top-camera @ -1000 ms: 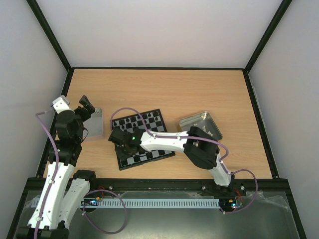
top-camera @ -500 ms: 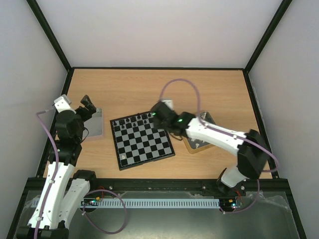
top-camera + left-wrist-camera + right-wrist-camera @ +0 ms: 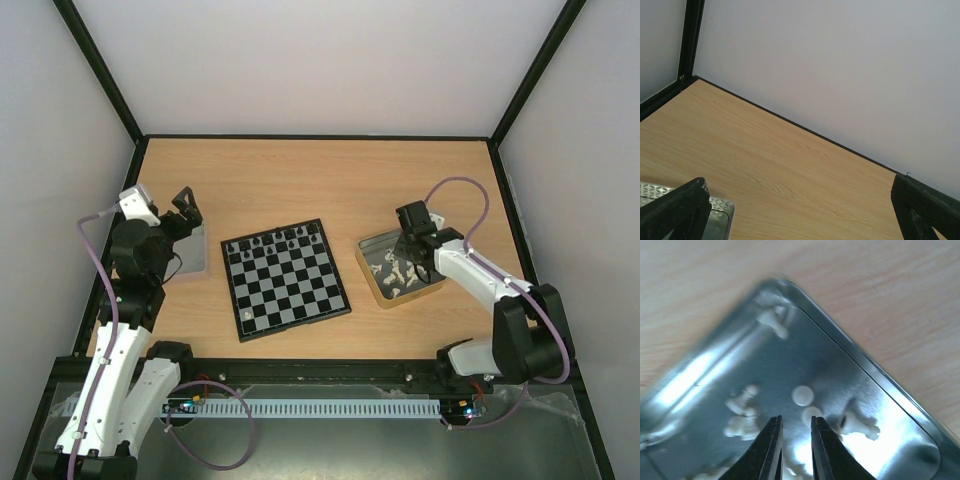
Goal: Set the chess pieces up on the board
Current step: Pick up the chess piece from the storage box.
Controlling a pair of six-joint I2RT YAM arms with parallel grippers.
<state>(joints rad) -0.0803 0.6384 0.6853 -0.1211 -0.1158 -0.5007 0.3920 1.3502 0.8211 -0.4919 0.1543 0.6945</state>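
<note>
Several white chess pieces (image 3: 742,412) lie in the gold-rimmed tray (image 3: 378,298), right of the board (image 3: 286,285). The right gripper (image 3: 795,420) hovers over them, its fingers a slim gap apart and empty. Fetching one looks like the step in hand; it likely needs centring, then descending. The left gripper (image 3: 184,212) gapes wide, empty. Piece types are too blurred to tell.

we are finding the board (image 3: 287,279) lying between the left tray (image 3: 195,255) and the right tray (image 3: 367,275), which is holding chess pieces (image 3: 393,268).
</note>
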